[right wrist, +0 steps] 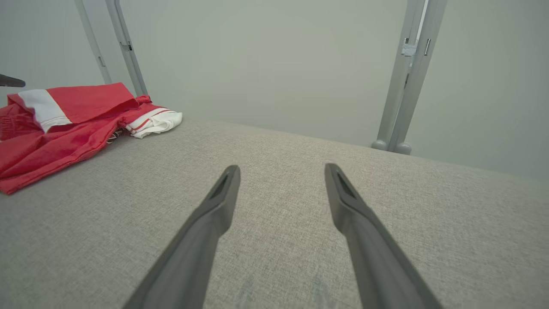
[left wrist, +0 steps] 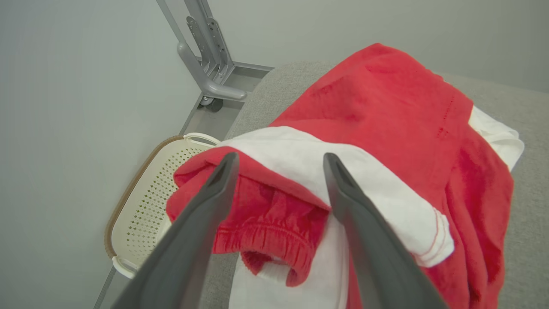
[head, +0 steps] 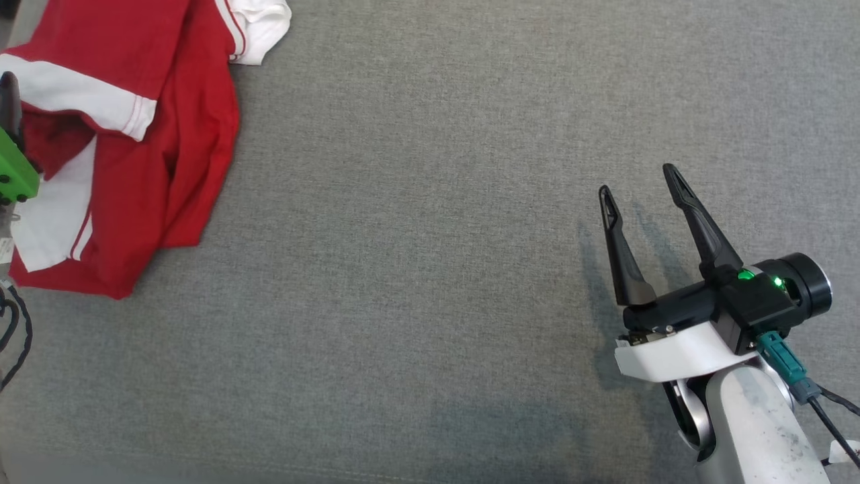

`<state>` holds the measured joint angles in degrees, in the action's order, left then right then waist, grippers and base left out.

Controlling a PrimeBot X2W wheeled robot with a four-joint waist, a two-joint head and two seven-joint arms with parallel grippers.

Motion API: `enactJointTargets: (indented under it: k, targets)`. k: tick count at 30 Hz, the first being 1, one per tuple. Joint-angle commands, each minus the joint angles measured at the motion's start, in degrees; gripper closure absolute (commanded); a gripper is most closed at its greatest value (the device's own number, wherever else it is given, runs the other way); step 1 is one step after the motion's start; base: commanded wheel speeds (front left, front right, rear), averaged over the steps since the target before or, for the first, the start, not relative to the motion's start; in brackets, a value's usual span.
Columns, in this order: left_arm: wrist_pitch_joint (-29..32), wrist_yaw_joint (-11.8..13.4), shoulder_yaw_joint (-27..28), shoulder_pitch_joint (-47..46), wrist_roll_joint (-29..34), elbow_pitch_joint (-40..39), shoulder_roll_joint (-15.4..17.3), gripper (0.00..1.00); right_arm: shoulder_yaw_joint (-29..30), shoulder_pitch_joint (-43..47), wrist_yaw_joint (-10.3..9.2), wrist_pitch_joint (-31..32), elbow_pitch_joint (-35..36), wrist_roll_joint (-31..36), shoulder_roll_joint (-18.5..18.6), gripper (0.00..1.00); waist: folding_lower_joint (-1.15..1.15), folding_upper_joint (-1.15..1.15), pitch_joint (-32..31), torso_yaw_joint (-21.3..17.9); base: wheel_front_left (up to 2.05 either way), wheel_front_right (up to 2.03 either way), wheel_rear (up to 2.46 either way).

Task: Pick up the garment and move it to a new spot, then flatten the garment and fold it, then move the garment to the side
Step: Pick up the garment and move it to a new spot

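Leftward, crumpled red garment (head: pixel 168 134), pale basket (left wrist: pixel 146 201) beside, left hand (left wrist: pixel 279 161) and right hand (head: pixel 639 180) splayed, empty.

The red soft-fabric garment (head: pixel 168 148) with white panels and thin stripe trim lies crumpled in the upper left of the head view, cut off by the top and left frame edges. Its layers are folded over one another, not spread flat. In the left wrist view, a gathered elasticated red hem (left wrist: pixel 266 240) sits at lower centre.
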<state>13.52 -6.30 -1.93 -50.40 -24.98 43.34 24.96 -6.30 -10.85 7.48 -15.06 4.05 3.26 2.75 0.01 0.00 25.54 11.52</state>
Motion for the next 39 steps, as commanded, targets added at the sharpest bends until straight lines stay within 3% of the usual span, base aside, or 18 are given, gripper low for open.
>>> enactJointTargets:
  k: [1, 11, 12, 13, 14, 23, 39]
  targets:
    - [-0.58, 0.24, 0.23, -1.26, -0.19, 0.88, 0.17, 0.0, 0.19, -0.69, 0.02, -0.21, 0.48, 0.41, 0.24, 0.0, -0.01, 0.0, 2.83, -2.61, 0.0, 0.0, 0.0]
    - [-1.24, 1.43, 0.32, -3.8, -0.83, 5.79, -0.12, 0.0, 0.61, -1.05, 0.02, -0.21, 1.41, 0.4, 0.24, 0.0, -0.01, 0.0, 5.15, -4.63, 0.0, 0.0, 0.0]
    - [-1.47, 1.16, 0.25, -3.86, -1.0, 6.14, -0.31, 0.55, 0.63, -1.13, 0.02, -0.21, 1.38, 0.37, 0.24, 0.0, -0.01, 0.0, 5.16, -4.72, 0.0, 0.0, 0.0]
    - [-2.13, 0.92, 0.22, -4.1, -1.19, 6.24, -0.18, 0.96, 0.68, -1.23, 0.02, -0.21, 1.34, 0.38, 0.24, 0.0, -0.01, 0.0, 5.16, -4.77, 0.0, 0.0, 0.0]
    - [-3.04, 0.88, 0.17, -4.42, -1.15, 6.25, 0.02, 1.0, 0.75, -1.33, 0.02, -0.21, 1.29, 0.36, 0.24, 0.0, -0.01, 0.0, 5.11, -4.79, 0.0, 0.0, 0.0]
    - [-8.1, -0.16, -1.21, -6.01, -1.02, 6.1, 0.59, 1.0, 0.35, -1.2, 0.02, -0.21, 0.12, -1.08, 0.24, 0.0, -0.01, 0.0, 1.68, -3.85, 0.0, 0.0, 0.0]
    - [-7.24, -1.06, -4.58, -3.83, -2.3, 5.81, 2.55, 1.0, 0.56, 0.26, 0.02, -0.21, -1.64, -2.66, 0.24, 0.0, -0.01, 0.0, -4.91, -2.95, 0.0, 0.0, 0.0]
